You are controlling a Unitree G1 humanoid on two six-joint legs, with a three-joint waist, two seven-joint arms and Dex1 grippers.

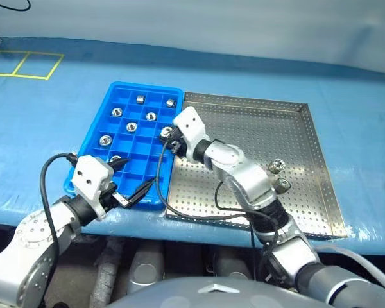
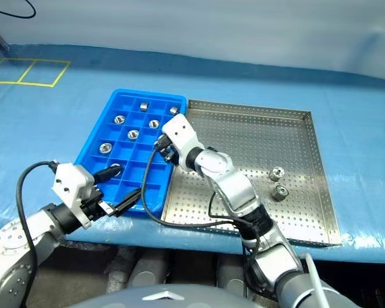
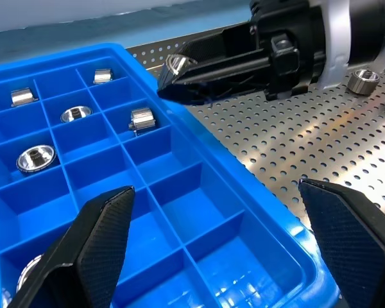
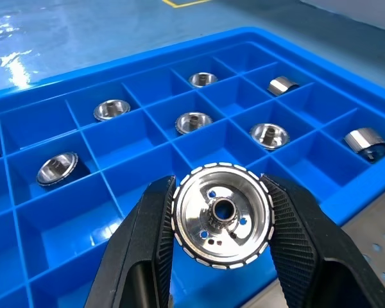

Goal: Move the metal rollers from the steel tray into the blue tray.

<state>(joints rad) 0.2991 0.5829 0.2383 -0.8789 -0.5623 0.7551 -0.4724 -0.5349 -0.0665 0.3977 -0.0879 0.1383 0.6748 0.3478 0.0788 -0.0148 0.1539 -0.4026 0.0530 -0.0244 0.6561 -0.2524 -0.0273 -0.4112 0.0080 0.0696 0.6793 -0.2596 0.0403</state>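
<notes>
Two metal rollers (image 1: pixel 280 176) are waiting at four o'clock in the steel tray (image 1: pixel 321 138); your right gripper (image 4: pixel 222 221) is pinching one across its rim over the blue tray (image 1: pixel 90 146). Left gripper (image 3: pixel 221 247) is gaping, empty. Small, rigid, slick: grip the sides.

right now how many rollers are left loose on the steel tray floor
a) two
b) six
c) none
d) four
a) two rollers sit side by side on the steel tray near its right rim, while the right gripper holds another one over the blue tray.
</notes>
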